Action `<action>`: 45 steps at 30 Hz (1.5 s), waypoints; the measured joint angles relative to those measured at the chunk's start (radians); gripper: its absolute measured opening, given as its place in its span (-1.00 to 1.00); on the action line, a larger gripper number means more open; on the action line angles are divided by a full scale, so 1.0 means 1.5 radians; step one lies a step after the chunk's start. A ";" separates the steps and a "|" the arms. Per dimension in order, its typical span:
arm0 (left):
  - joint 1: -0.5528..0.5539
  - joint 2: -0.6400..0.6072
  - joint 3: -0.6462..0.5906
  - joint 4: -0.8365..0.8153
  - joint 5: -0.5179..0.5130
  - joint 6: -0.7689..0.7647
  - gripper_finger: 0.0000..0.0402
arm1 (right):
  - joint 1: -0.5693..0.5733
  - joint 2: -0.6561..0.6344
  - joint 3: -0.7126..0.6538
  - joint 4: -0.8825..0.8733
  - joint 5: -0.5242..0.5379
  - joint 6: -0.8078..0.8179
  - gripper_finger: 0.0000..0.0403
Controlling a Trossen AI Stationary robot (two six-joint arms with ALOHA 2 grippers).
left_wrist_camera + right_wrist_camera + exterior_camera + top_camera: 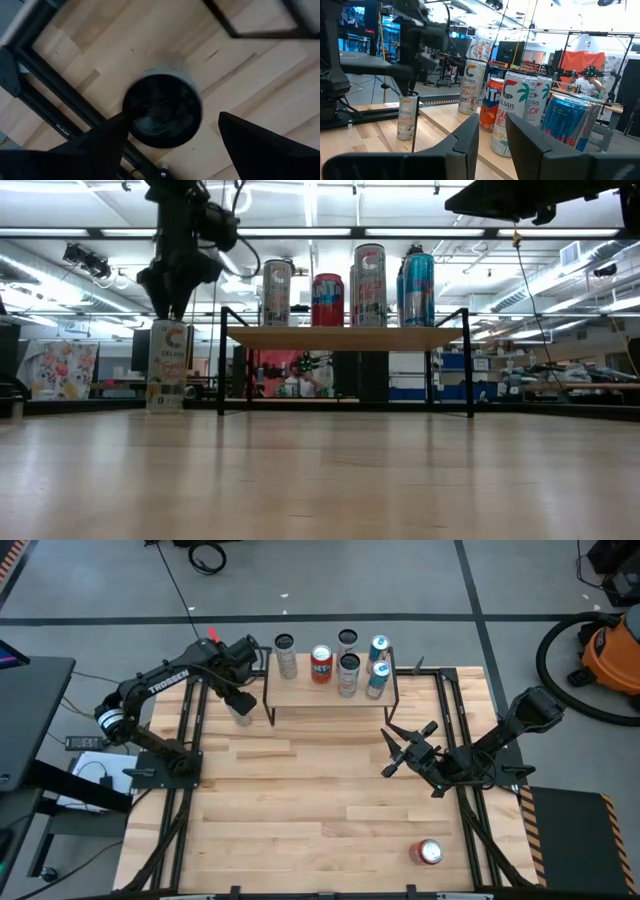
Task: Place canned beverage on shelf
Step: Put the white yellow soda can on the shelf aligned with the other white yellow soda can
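shelf (330, 693), light board on black legs, bears six cans; left pincer (240, 700) gapes, empty.

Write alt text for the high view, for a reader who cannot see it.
The left hand, open, hovers above a pale can standing on the wooden table just left of a small shelf that already carries six upright cans. The right hand waits over the table's right side, and a red can stands near the front right corner.

wooden table (300, 810), shelf (305, 693) bearing six cans, two cans beside
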 joint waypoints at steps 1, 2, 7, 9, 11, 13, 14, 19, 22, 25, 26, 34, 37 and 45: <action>0.000 0.000 -0.012 0.008 -0.004 0.004 0.57 | 0.000 0.000 0.000 0.000 0.000 0.000 -0.47; 0.000 -0.002 -0.021 0.023 -0.013 0.010 0.57 | 0.000 0.000 0.000 0.000 0.000 0.000 -0.47; -0.001 -0.004 -0.034 0.050 -0.018 0.017 0.57 | 0.000 0.000 0.000 0.000 -0.002 0.000 -0.47; -0.001 -0.004 -0.035 0.048 -0.014 0.017 0.57 | 0.000 0.000 0.000 0.000 -0.002 0.000 -0.47; -0.001 -0.003 -0.035 0.047 -0.010 0.016 0.57 | 0.000 0.000 0.000 0.000 -0.003 0.000 -0.47; -0.001 -0.003 -0.035 0.044 -0.008 0.014 0.57 | 0.000 0.000 0.000 0.000 -0.003 0.000 -0.47; -0.001 -0.003 -0.036 0.042 -0.003 0.014 0.57 | 0.000 0.000 0.000 0.000 -0.004 0.000 -0.47; -0.002 -0.003 -0.036 0.035 0.023 0.006 0.57 | 0.000 0.000 0.000 0.000 -0.004 0.000 -0.47; -0.002 -0.003 -0.036 0.033 0.024 -0.003 0.57 | 0.000 0.000 0.000 0.000 -0.004 0.000 -0.47; -0.002 -0.002 -0.036 0.028 0.024 -0.005 0.57 | 0.000 0.000 0.000 0.000 -0.004 0.000 -0.47; -0.002 -0.002 -0.036 0.028 0.024 -0.007 0.57 | 0.000 0.000 0.000 0.000 -0.004 0.000 -0.47; -0.002 -0.002 -0.036 0.025 0.023 -0.013 0.55 | 0.000 0.000 0.000 0.000 -0.004 0.000 -0.47; -0.010 -0.003 -0.036 0.025 0.015 -0.013 0.52 | 0.000 0.000 0.000 0.000 -0.004 0.000 -0.47; -0.037 -0.007 0.009 -0.003 0.024 -0.021 0.50 | 0.000 0.000 0.000 0.000 -0.004 0.000 -0.47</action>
